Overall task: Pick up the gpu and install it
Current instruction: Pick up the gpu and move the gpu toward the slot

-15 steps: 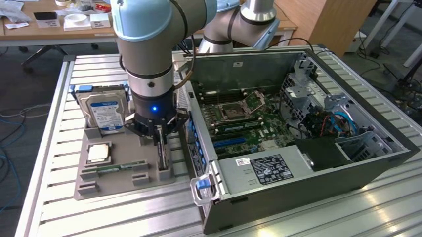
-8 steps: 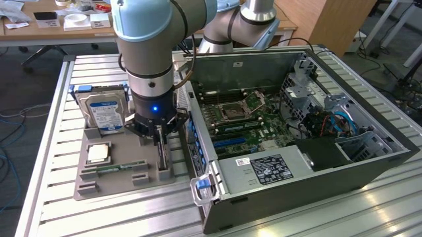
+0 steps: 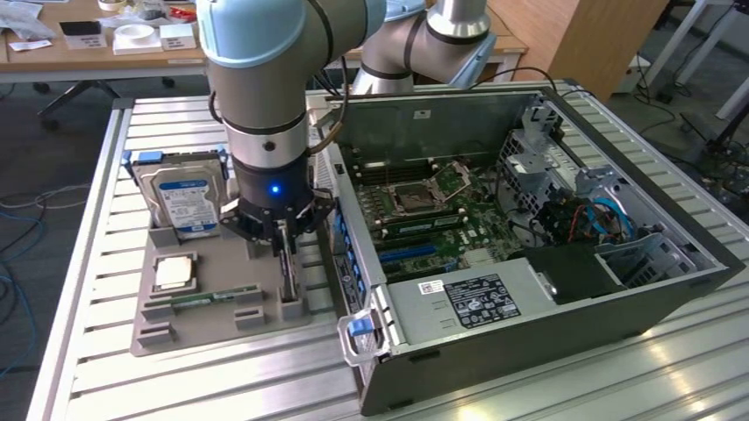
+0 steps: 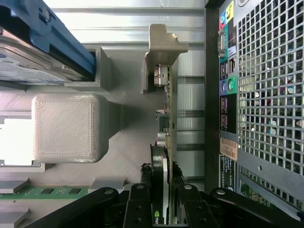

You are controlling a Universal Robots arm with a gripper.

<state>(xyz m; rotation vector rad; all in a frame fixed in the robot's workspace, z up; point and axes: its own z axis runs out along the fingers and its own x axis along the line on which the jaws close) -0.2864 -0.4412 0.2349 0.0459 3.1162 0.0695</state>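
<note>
On the tray (image 3: 205,338), exterior view: gpu (image 3: 288,285) up on its thin edge, straight below gripper (image 3: 284,250).
Wrist view, grip: narrow, pinched on gpu (image 4: 166,123).
Wrist view, long way: stretching straight out from fingers (image 4: 140,204) to bracket (image 4: 161,47).

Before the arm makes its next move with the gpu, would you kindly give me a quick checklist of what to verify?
1. The gripper straddles the gpu: ok.
2. Jaws closed against both card faces: ok, judging by the wrist view.
3. The gpu upright in the grey fixture: ok.
4. The computer case side open: ok.
5. The blue expansion slot empty: ok, apparently.
6. The hard drive apart from the gripper: ok.
</note>
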